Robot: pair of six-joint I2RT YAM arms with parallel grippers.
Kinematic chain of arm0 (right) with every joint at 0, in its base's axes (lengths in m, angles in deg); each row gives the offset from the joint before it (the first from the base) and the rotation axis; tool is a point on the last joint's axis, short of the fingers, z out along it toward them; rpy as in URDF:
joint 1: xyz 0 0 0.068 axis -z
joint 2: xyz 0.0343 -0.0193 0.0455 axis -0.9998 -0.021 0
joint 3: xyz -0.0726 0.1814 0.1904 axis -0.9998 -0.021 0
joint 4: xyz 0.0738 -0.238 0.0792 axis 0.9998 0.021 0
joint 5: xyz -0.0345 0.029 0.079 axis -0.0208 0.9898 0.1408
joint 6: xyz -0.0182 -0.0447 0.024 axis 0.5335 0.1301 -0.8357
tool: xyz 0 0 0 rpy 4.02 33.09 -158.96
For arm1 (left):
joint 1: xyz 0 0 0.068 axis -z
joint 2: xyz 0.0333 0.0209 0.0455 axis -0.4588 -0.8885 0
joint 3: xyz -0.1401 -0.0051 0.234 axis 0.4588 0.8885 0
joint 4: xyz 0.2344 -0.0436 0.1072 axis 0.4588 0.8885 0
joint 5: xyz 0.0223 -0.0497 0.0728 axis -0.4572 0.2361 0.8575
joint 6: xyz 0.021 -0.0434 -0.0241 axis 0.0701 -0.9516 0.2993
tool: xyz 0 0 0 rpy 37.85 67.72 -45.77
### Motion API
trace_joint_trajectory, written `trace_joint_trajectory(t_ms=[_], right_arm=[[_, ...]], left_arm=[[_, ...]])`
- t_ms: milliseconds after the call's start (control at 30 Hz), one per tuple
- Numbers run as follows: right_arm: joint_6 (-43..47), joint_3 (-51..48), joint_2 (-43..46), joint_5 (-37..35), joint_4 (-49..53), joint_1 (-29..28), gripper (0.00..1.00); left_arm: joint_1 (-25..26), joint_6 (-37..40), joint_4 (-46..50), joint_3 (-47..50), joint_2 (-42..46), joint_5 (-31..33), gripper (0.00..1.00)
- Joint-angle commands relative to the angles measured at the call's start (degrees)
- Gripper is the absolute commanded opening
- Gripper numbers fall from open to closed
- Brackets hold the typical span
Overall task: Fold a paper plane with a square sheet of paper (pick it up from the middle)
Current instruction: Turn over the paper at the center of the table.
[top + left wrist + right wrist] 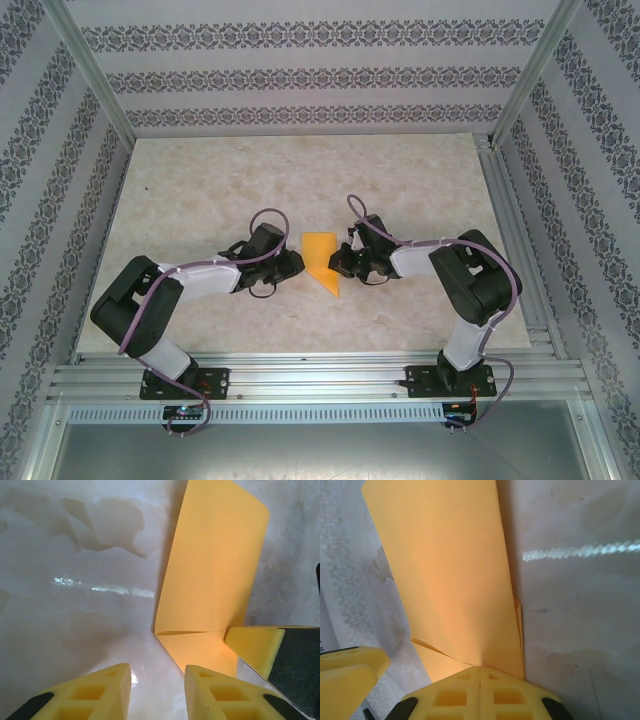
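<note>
right end effector (480,674) is pressed together on one edge of the sheet of paper (450,570), the orange-yellow paper running straight into the seam between its yellow fingers (450,695). left end effector (157,671) stands apart, gripping nothing, with bare worktop (75,630) showing in the gap; one finger sits at the lower flap, and we cannot tell whether it touches. from above we see both meeting at the middle of the worktop, the paper between them.

we judge the sheet very light, thin and limp: held by a corner it would sag or slip. it will crease for good wherever it is pinched, and a sideways pull could tear it. we would take hold along a folded edge, where doubled layers are stiffer, and press it flat to the worktop with one side while the other works.

it is plain, unmarked, matte orange-yellow. as it lies it is not a flat square: a crease crosses it, a broad panel with a rounded corner lifts off the worktop, and a smaller pointed flap lies below the crease. beyond it the pale marbled worktop runs to the patterned back wall (300,80).
</note>
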State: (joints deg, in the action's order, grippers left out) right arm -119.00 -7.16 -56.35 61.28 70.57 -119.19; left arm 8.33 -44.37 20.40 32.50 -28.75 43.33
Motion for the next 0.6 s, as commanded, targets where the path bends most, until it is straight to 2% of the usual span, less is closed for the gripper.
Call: trace_joint_trajectory(t_ms=[0, 100, 267, 367, 500, 567], right_arm=[[0.6, 1.5, 1.1, 0.6, -1.3, -0.9, 0.07], [1.5, 2.2, 4.6, -0.3, 0.6, -1.0, 0.1], [6.1, 4.3, 11.2, -5.0, 10.1, -0.9, 0.14], [9.8, 5.6, 17.9, -11.2, 17.4, -1.4, 0.2], [16.0, 7.4, 29.7, -23.9, 27.4, -2.2, 0.3], [19.5, 7.3, 35.1, -29.2, 28.8, -2.5, 0.39]], left_arm=[[-0.6, 1.6, 0.5, -1.8, -0.5, -0.6, 0.38], [-0.7, 1.7, 1.0, -2.4, -0.9, -0.6, 0.41], [-1.0, 1.9, 0.7, -3.3, -1.7, -1.6, 0.42], [-1.9, 2.2, -0.7, -2.9, -1.0, -2.2, 0.44], [-2.4, 2.7, -0.4, -2.8, 0.3, -1.2, 0.5], [-2.7, 2.8, -0.4, -2.5, 1.0, -0.6, 0.5]])
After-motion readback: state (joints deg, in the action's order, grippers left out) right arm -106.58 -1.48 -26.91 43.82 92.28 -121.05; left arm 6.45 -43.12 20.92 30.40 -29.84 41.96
